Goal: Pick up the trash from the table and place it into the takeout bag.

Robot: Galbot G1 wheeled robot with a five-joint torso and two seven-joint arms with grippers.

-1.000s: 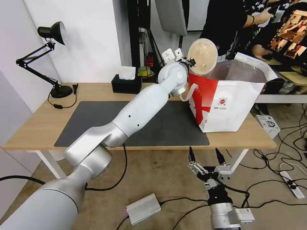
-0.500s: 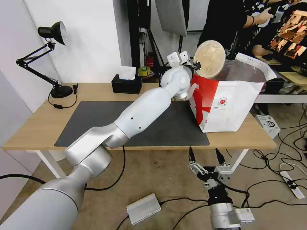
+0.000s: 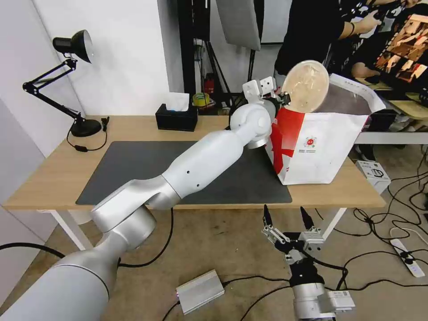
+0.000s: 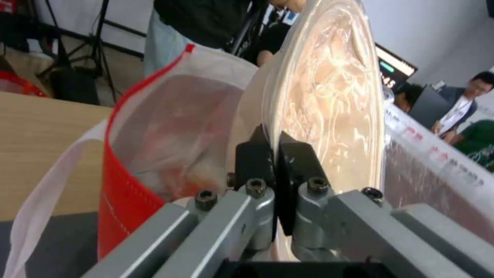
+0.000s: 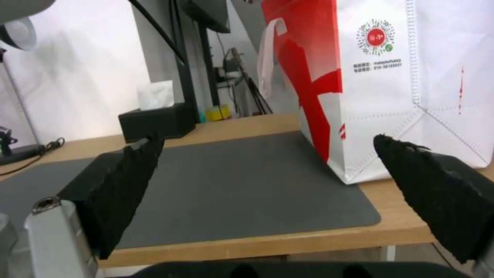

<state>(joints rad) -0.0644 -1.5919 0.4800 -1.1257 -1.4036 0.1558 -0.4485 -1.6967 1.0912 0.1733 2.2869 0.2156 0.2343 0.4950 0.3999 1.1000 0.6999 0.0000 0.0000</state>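
My left gripper (image 3: 282, 97) (image 4: 275, 144) is shut on the rim of a beige shallow paper-pulp bowl (image 3: 306, 86) (image 4: 329, 96), a piece of the trash. The bowl is tipped on edge above the open mouth of the takeout bag (image 3: 318, 138) (image 4: 170, 127), near its red side. The white bag with a red panel stands at the right end of the table (image 3: 53, 178) (image 5: 242, 247), partly on the dark grey mat (image 3: 133, 165) (image 5: 231, 189). Some trash lies in the bag's foil-lined bottom. My right gripper (image 3: 285, 218) (image 5: 268, 173) is held open in front of the table's front edge, holding nothing.
A black tissue box (image 3: 176, 117) (image 5: 154, 121) sits at the table's back edge and a black desk lamp (image 3: 67, 80) at the back left. Cables, a silver box (image 3: 199, 290) and a white power strip lie on the floor. A person in black stands behind the bag.
My left arm has carried the bowl to the right and slightly lower, from beside the bag's red side to over its opening. The right arm has not moved.
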